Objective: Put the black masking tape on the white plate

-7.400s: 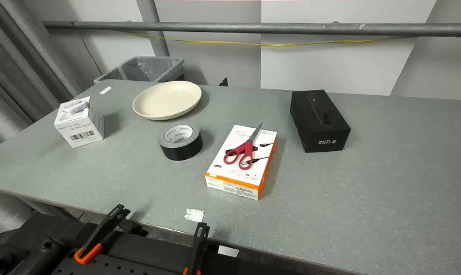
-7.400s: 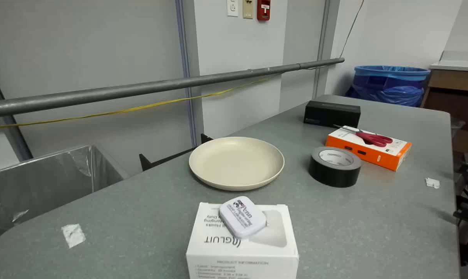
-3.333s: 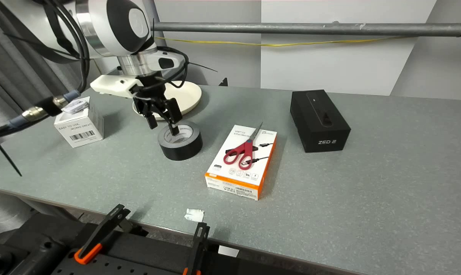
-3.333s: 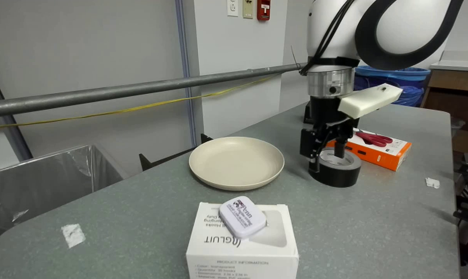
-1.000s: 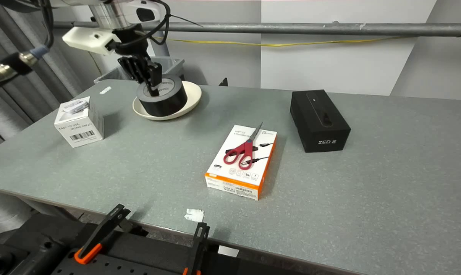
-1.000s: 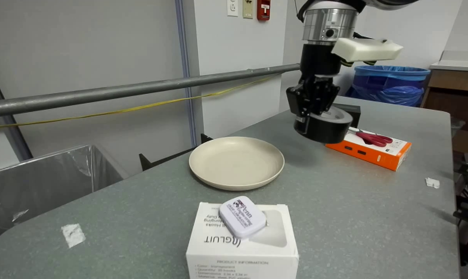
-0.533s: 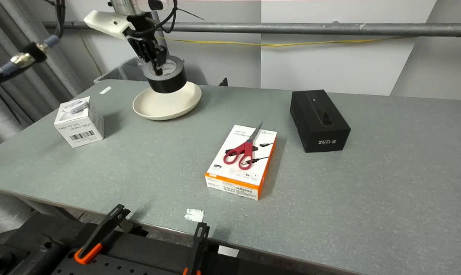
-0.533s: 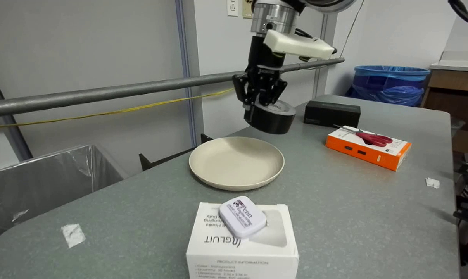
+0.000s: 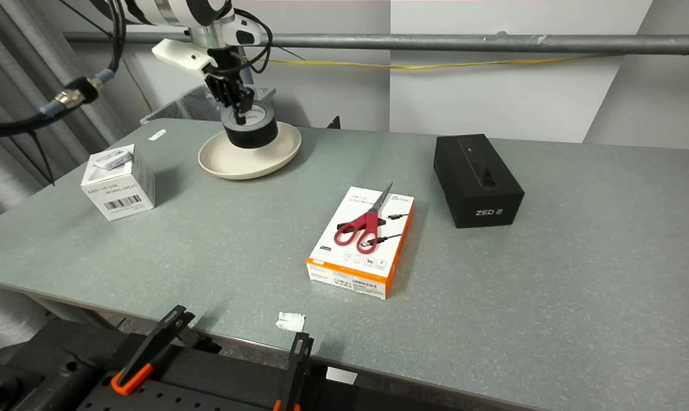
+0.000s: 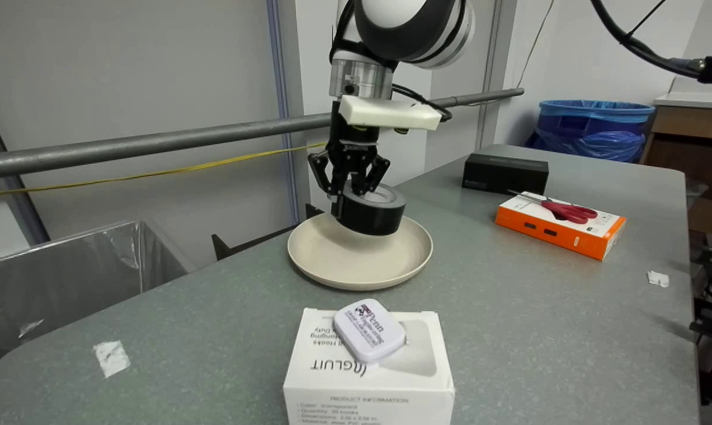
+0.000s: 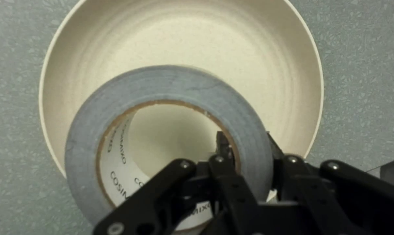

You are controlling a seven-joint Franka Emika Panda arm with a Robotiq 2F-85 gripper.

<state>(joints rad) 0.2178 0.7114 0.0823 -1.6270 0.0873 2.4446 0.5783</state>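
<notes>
Wrist view: gripper point(image 11: 248, 143) at the bottom, jaws clamped on the wall of the tape point(image 11: 165, 81), one finger in the hole, one outside. Tape's grey face toward the camera, white core with lettering inside; it hides the lower part of the plate point(image 11: 183, 39), plate floor visible through the hole, soft shadow there. Speckled grey table point(image 11: 356, 98) around the plate. In an exterior view: arm point(image 9: 170, 11) at top left, gripper pointing down, tape held over the plate, hole facing up. Grey bin point(image 9: 190, 101) behind the table edge, clear liner. White box point(image 9: 120, 194) left of and nearer than the plate, tin point(image 9: 113, 159) lying on top. Orange-white box point(image 9: 350, 260) mid-table, scissors point(image 9: 371, 218) flat on it, red handles toward the near edge. Black box point(image 9: 476, 182) to its right, apart, "ZED 2" on the end. White scrap point(image 9: 290, 321) by the near edge; black clamps point(image 9: 156, 342) with orange ends at bottom left. In an exterior view: blue bin point(image 10: 591, 127) past the far end of the table; tape over the plate here too, tilted a bit, low side to the right, looks clear of the plate floor, gap can't be judged. White box up front, cut off at the bottom, tin print reads "Penn". Orange-white box with scissors farther back at right, black box near it. Pole point(image 9: 464, 41) along the wall in both exterior views.
</notes>
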